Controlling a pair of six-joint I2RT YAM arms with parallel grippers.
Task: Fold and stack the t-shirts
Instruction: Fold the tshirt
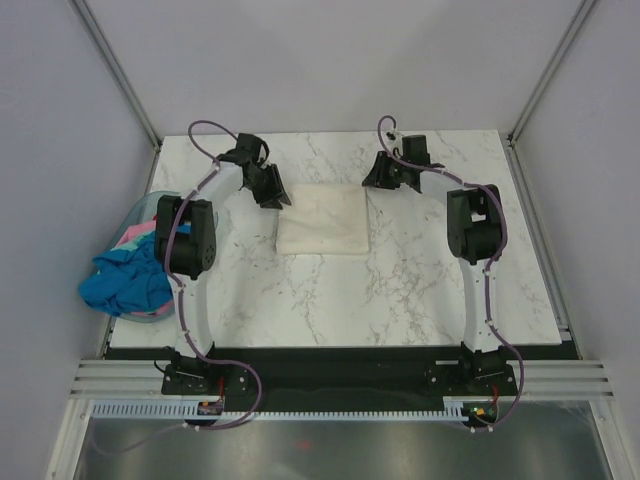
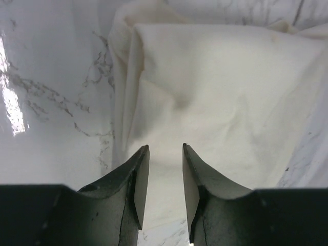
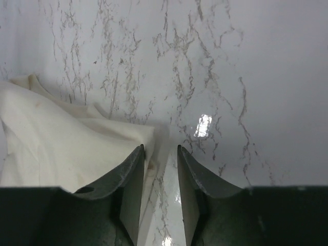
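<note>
Cream-white t-shirt (image 1: 322, 220) folded flat near the table's (image 1: 430, 290) far edge
Left gripper (image 2: 166, 149), right gripper (image 3: 160, 148) at its far corners — jaws parted, empty — fold looks done.

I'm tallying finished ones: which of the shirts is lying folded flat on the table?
The cream-white t-shirt, a neat rectangle on the marble table. The blue shirt and pink shirt lie bunched in the basket at the left edge.

No text, label, brand, number or sign can be read in any view.
</note>
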